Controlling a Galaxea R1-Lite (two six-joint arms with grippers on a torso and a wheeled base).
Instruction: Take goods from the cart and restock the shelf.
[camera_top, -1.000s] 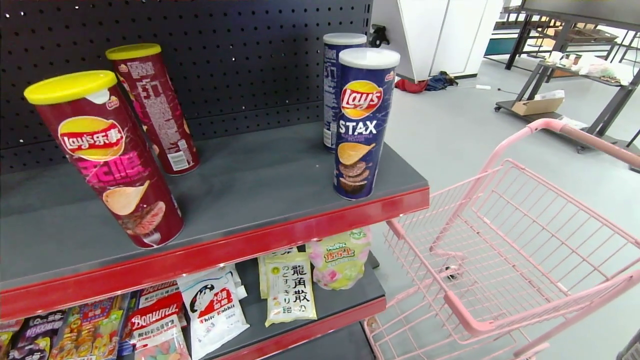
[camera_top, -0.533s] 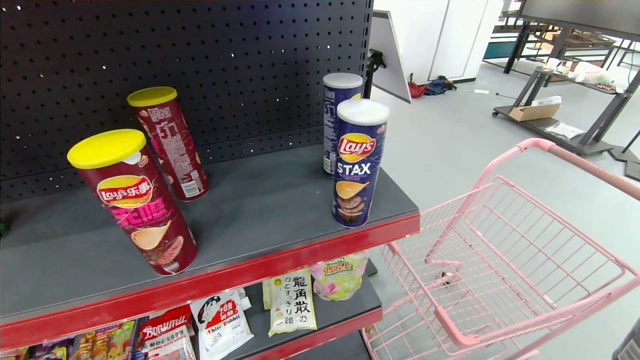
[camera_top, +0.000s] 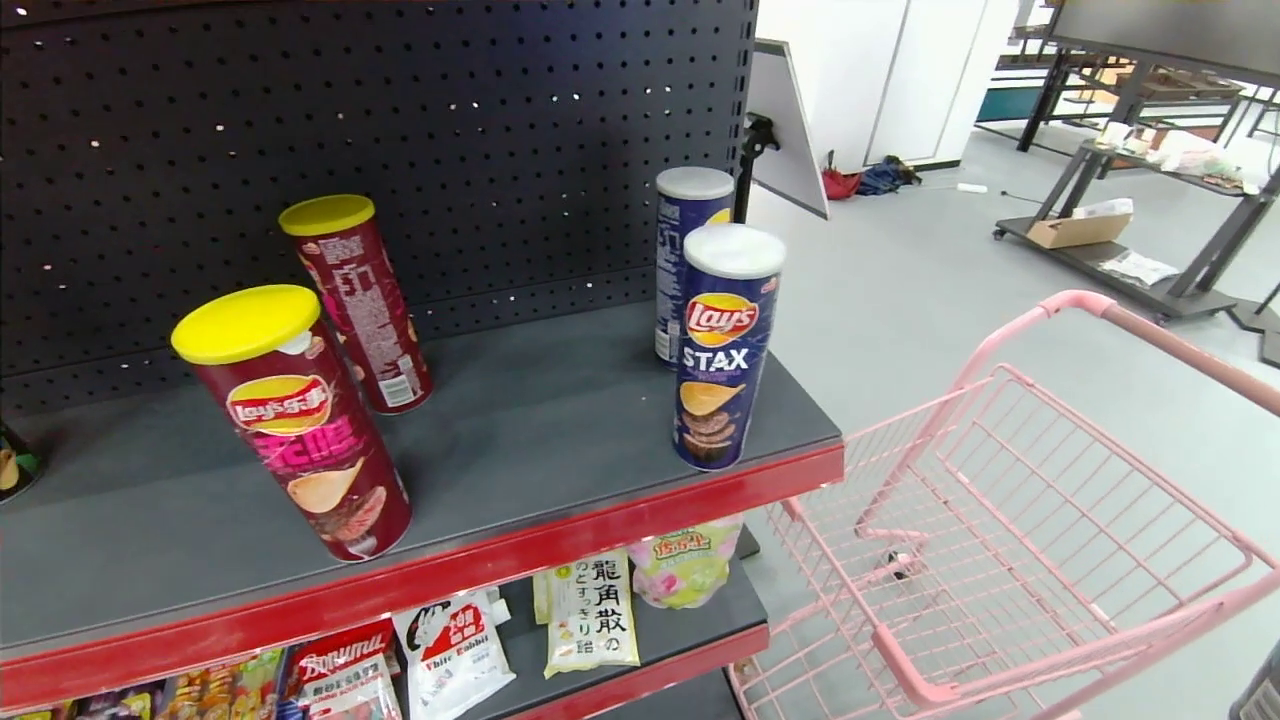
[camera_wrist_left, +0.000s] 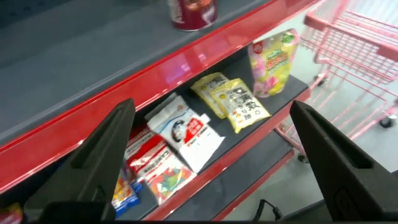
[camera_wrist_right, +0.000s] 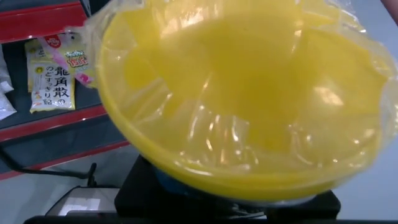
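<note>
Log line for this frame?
left end effector open | yellow lid at right wrist | top shelf: four cans standing

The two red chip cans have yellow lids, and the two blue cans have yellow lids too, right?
Not quite. The front red can and back red can have yellow lids, but the front blue can and back blue can have white lids, as the head view shows.

White board (camera_top: 782, 120), cardboard box (camera_top: 1075, 228), black rack (camera_top: 1090, 258)

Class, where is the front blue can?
Head view: the front blue can stands at the shelf's right front corner, before the second blue can, near the cart.
</note>
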